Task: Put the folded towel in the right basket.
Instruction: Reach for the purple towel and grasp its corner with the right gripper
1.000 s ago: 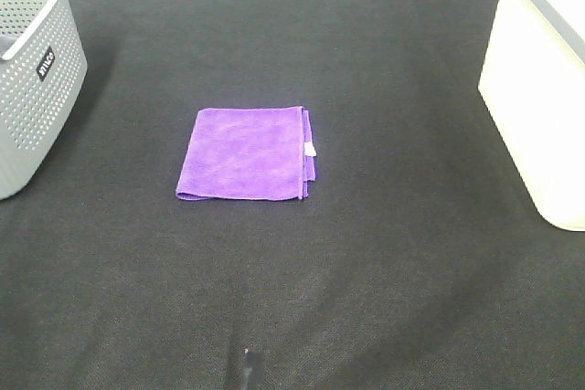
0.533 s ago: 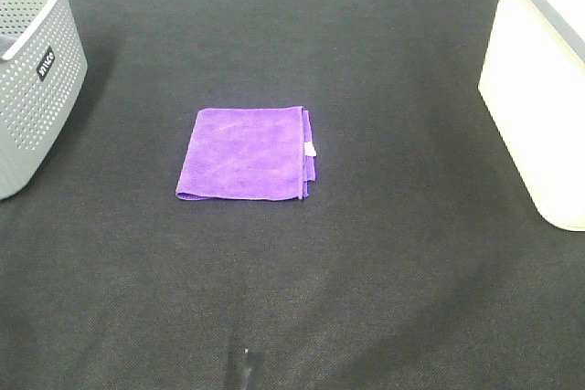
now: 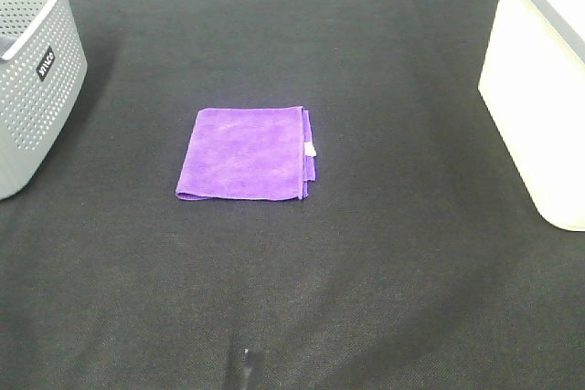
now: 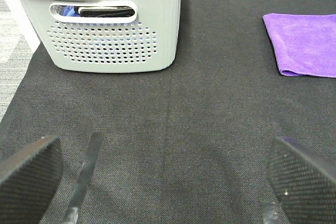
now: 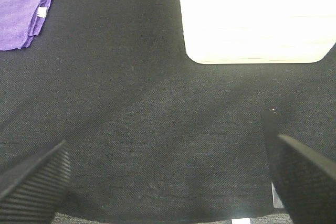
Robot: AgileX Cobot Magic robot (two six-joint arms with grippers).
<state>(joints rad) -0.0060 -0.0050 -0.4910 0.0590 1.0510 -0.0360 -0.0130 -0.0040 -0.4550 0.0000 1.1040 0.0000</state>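
Black cloth (image 3: 366, 271) covers the whole table. Nearest the robot, both grippers hang over bare parts of it. The left gripper (image 4: 165, 174) has its jaws spread wide and holds nothing. The right gripper (image 5: 170, 179) is spread just as wide and is equally empty.

Beyond them lies the purple towel (image 3: 245, 153), folded into a flat, neat square and touched by nothing. Both grippers sit well apart from the towel and nearer the robot, the left one off to the towel's left and the right one off to its right.

The towel looks like soft microfibre, so it is probably very light and limp and should grip well between the pads. I would expect it to sag and perhaps fall open if only the top layer is pinched. The best hold seems to be on the towel's right edge, by the small white label (image 3: 310, 149), where the layers stack and face the right gripper. The fingers should press down into the cloth and close on every layer.

The pale right basket (image 3: 539, 89) stands farther off, well to the right of the towel and slightly beyond it. A grey basket (image 3: 32, 70) stands well to the towel's left.
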